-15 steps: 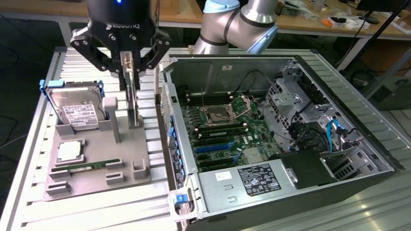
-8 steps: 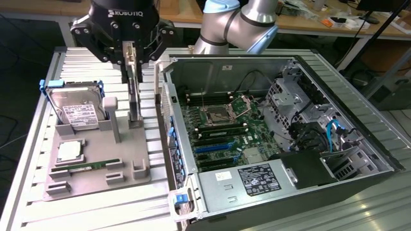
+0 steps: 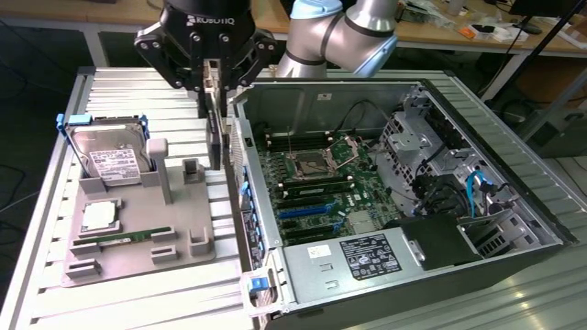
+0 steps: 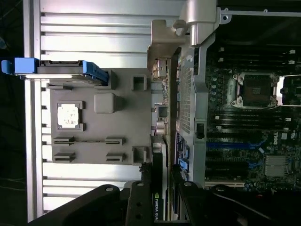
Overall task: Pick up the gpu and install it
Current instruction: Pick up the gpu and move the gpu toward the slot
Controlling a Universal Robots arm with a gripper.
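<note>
Gripper (image 3: 213, 86) clamped on gpu (image 3: 213, 130), one finger on each flat face, gripping the card's upper end. Card hangs upright and edge-on in the exterior view. It sits in the narrow gap between the gray fixture (image 3: 137, 261) and the outer wall of the open computer case (image 3: 513, 172), so it is outside the case and not in any slot. Its lower end is near the fixture's small holder post (image 3: 190, 170); cannot tell if they touch.

Wrist view: gripper (image 4: 160, 167) with black fingers (image 4: 141, 193) on both sides of gpu (image 4: 157, 205). A green-lettered label is visible on the card's edge.

On the fixture, toward the exterior view's left:
- hard drive (image 3: 110, 161) in a blue carrier, standing tilted in its cradle
- cpu chip (image 3: 99, 216) lying flat
- ram stick (image 3: 124, 238) lying in its groove

Fixture rests on slatted metal table (image 3: 128, 86).

Inside the case: motherboard (image 3: 321, 179) with bare processor socket, blue expansion slots (image 3: 303, 210) unoccupied, power supply (image 3: 358, 254) at the near end.
</note>
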